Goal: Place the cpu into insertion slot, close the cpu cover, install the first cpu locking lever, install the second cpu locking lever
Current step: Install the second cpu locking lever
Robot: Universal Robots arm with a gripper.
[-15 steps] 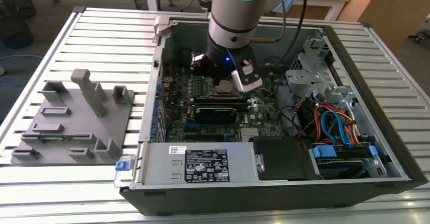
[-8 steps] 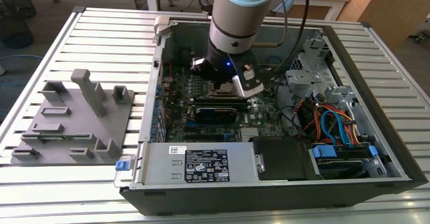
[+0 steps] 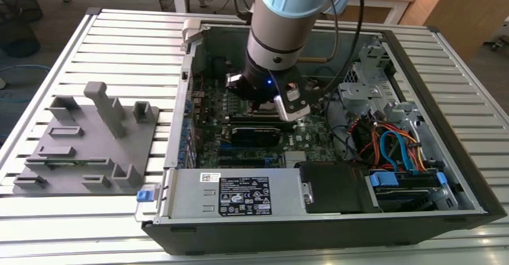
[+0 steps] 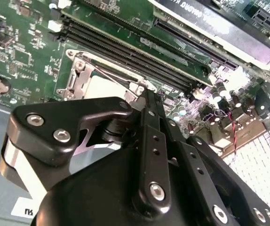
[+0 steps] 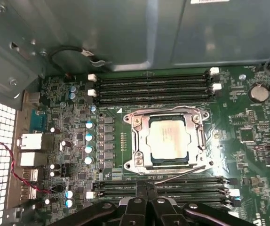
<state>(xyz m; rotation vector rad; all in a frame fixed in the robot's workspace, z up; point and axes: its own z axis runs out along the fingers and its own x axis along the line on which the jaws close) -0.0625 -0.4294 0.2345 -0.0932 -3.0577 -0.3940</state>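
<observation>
We saw the cpu (image 5: 167,138) seated in the slot (image 5: 135,162), centre frame in the first wrist view, cover (image 5: 198,123) down around it. The tool (image 5: 146,188) sat narrow, empty, just beside a loose lever (image 5: 191,172). We judged the lever step in hand; next needed a precise press. The case (image 3: 318,223) held the board (image 5: 248,141).
</observation>
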